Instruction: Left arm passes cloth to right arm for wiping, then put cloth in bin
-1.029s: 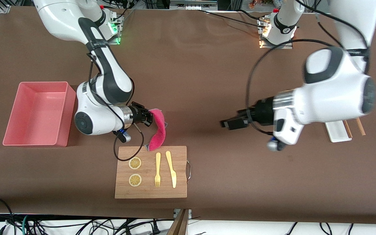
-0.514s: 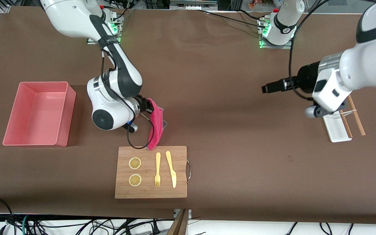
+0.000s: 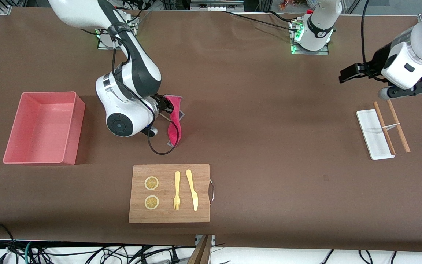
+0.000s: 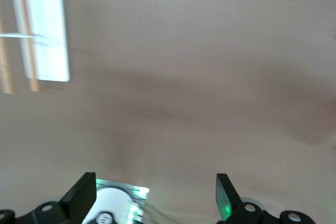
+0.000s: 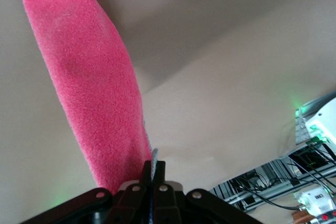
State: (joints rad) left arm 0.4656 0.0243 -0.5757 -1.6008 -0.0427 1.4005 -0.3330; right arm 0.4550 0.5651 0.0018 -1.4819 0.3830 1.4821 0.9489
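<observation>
The magenta-pink cloth (image 3: 174,123) (image 5: 89,77) hangs from my right gripper (image 3: 167,104) (image 5: 153,169), which is shut on its top edge; a grey reverse edge shows between the fingers. The cloth dangles over bare table, between the wooden board and the right arm's base. The salmon-pink bin (image 3: 73,124) stands empty toward the right arm's end of the table, beside that arm's wrist. My left gripper (image 3: 344,75) (image 4: 156,182) hangs open and empty in the air at the left arm's end of the table, over bare table beside the white tray.
A wooden cutting board (image 3: 202,176) nearer the front camera carries two lemon slices (image 3: 151,183), a yellow fork (image 3: 177,190) and a knife (image 3: 192,189). A white tray (image 3: 374,135) (image 4: 47,30) and two chopsticks (image 3: 398,124) lie at the left arm's end.
The right gripper has carried the cloth off the board's edge, toward its own base. The left arm has swung away from the table's middle to its own end, its gripper still open.
</observation>
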